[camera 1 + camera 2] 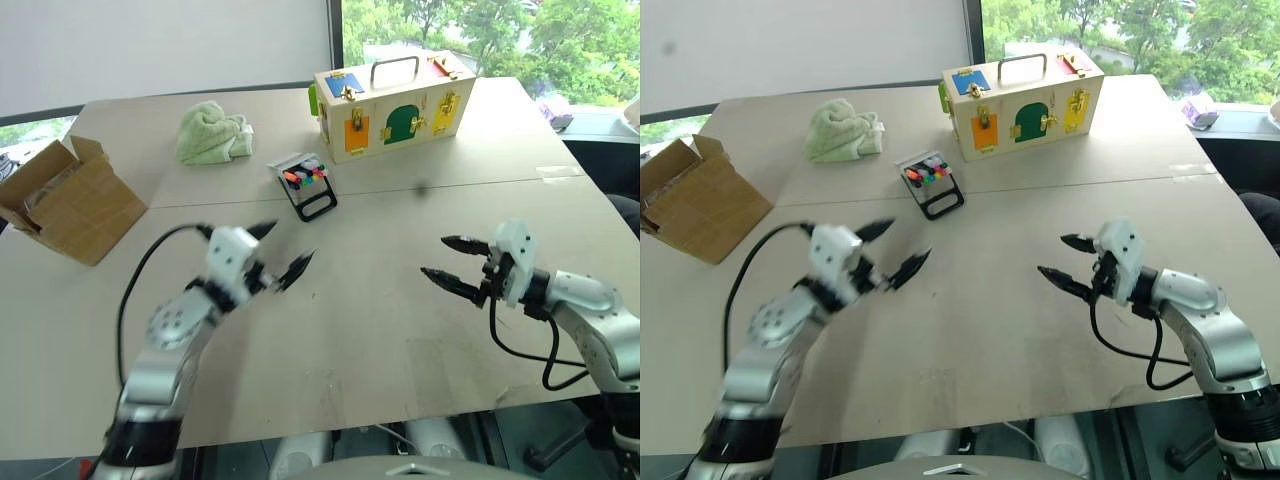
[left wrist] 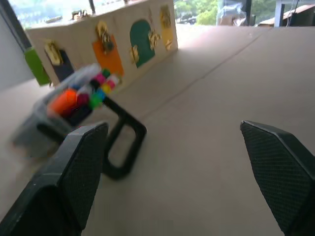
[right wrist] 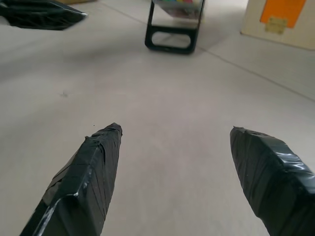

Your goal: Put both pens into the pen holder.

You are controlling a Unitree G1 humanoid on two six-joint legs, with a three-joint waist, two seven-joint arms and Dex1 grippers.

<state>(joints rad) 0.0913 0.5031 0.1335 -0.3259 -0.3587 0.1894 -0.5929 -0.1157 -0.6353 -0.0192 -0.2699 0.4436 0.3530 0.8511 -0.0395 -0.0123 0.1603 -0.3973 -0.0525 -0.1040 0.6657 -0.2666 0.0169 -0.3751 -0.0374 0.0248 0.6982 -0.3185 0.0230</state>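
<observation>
Left eye view: my left gripper (image 1: 283, 250) and right gripper (image 1: 447, 262) hang spread, empty; the holder (image 1: 304, 184), markers inside, sits by the box (image 1: 393, 105). Left wrist view: no loose pens, so I'd check before reaching

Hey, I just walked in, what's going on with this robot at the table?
Nothing is being handled right now. The left pincer and the right pincer both hang open and empty over the bare middle of the table. Farther back, the small black pen holder sits with coloured markers in it, beside the wooden latch box. No loose pens lie on the table, so the putting-away looks done. A green cloth and a cardboard box sit to the left.
</observation>
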